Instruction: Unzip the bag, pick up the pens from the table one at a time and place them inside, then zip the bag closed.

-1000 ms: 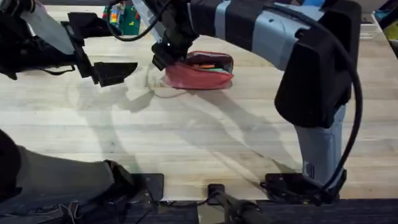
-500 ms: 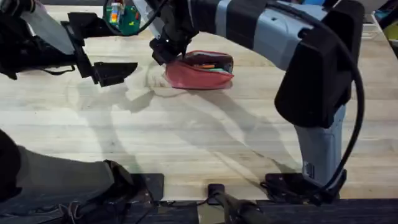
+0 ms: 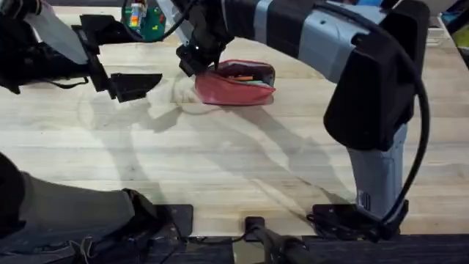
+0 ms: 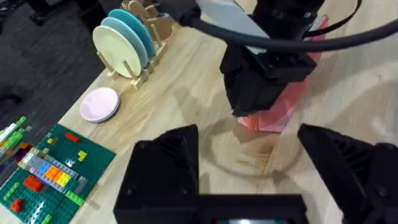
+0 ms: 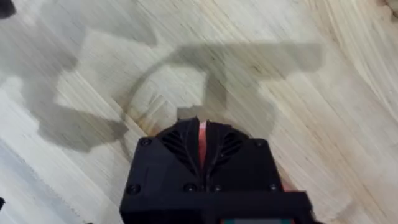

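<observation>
The salmon-pink bag (image 3: 236, 88) lies on the table (image 3: 220, 161) at the back middle. Its zipper mouth gapes open, and an orange pen (image 3: 242, 77) lies inside. My right gripper (image 3: 192, 59) has reached across to the bag's left end and is shut on a strip of pink fabric (image 5: 202, 138). In the left wrist view that same gripper (image 4: 267, 74) stands over the bag (image 4: 277, 115). My left gripper (image 3: 121, 57) hovers to the left of the bag. It is open and empty, with its black fingers (image 4: 165, 165) wide apart.
A green brick baseplate (image 4: 53, 165) with small coloured bricks, a pink dish (image 4: 99, 102) and a wooden rack of plates (image 4: 127, 37) sit along the table's back edge. The right arm's long link (image 3: 315, 37) spans the back of the table.
The right gripper has shifted slightly back and to the left at the bag's end. The left arm has stayed put.
</observation>
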